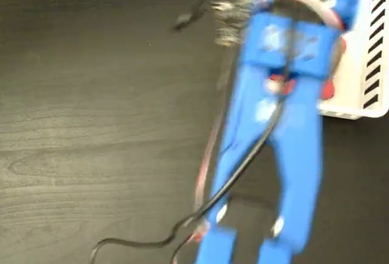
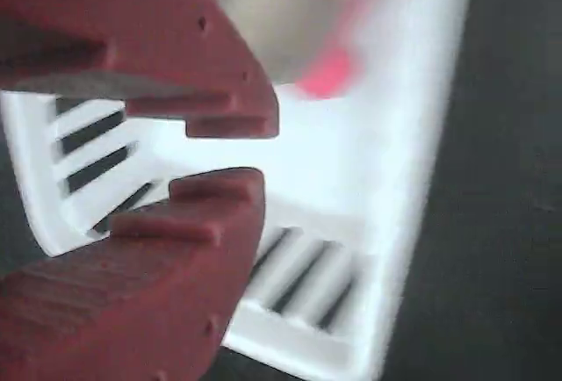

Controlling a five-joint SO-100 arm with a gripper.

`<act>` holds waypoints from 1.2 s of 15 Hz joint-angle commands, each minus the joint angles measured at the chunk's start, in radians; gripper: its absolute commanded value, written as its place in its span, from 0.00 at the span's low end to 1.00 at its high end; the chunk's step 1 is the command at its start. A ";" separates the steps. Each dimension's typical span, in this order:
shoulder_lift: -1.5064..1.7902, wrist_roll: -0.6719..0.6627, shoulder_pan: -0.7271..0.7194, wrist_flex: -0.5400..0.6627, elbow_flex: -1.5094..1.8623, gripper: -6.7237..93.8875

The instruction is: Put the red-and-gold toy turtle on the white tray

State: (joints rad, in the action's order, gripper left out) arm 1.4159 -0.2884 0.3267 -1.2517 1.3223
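The red-and-gold toy turtle (image 2: 299,30) lies inside the white tray (image 2: 395,161); gripper (image 2: 237,153) slightly parted, empty.

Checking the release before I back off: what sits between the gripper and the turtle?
In the wrist view, nothing shows between the gripper and the red-and-gold toy turtle; the fixed view hides this.

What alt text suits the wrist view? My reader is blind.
Two red fingers of the pincer, slightly parted and empty, hover over a white slotted tray. A blurred gold-and-red turtle sits in the tray beyond them.
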 commanded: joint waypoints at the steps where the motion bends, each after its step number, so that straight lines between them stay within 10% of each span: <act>1: 0.311 0.275 -0.092 0.124 0.160 0.07; 3: 0.589 0.506 -0.218 0.348 0.445 0.07; 7: 1.138 0.535 -0.408 0.568 0.994 0.07; 18: 1.779 0.382 -0.393 0.104 1.585 0.07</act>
State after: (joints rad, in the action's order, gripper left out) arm 3.1815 0.0920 -0.0568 -1.0968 2.9023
